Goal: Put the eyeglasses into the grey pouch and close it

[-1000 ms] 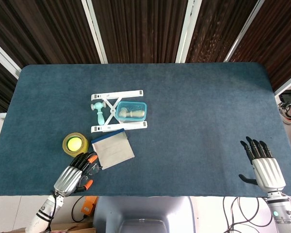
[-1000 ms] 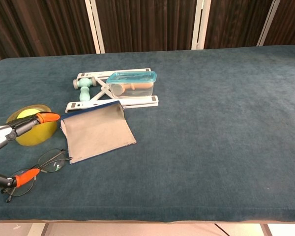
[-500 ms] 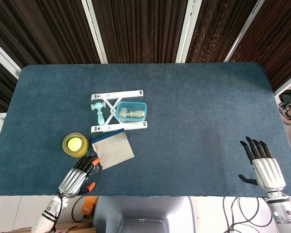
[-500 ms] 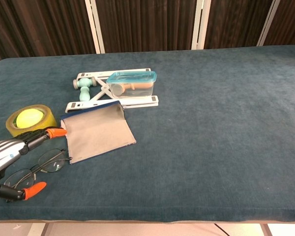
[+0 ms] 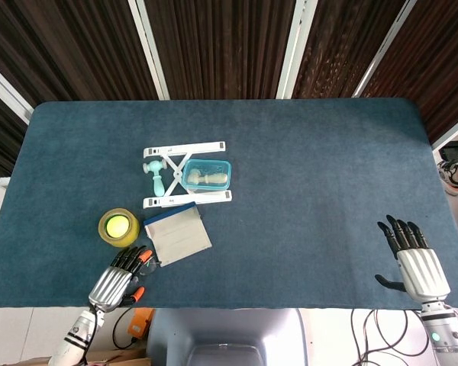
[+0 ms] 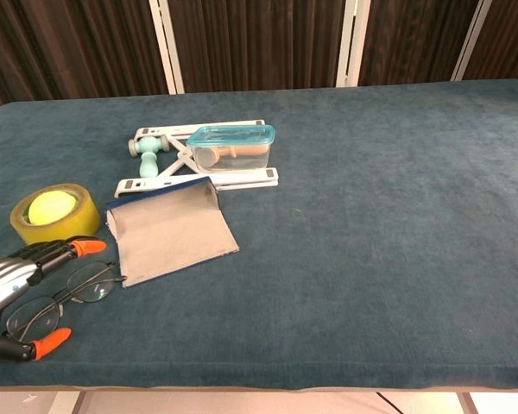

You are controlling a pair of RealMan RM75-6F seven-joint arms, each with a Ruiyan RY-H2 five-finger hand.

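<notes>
My left robot hand (image 6: 13, 285) is down at the desk, open around the eyeglasses (image 6: 56, 297), which lie flat on the desk (image 6: 371, 216) near its front edge at 7 o'clock from the grey pouch (image 6: 171, 229), fingers spread on either side and gripping nothing, so far as I can tell. My right robot hand (image 5: 417, 263) rests open and empty, well apart at the front right corner. If I close now, I judge the thin wire frame could slip out or slide off the near edge, and a hard squeeze might bend it.
</notes>
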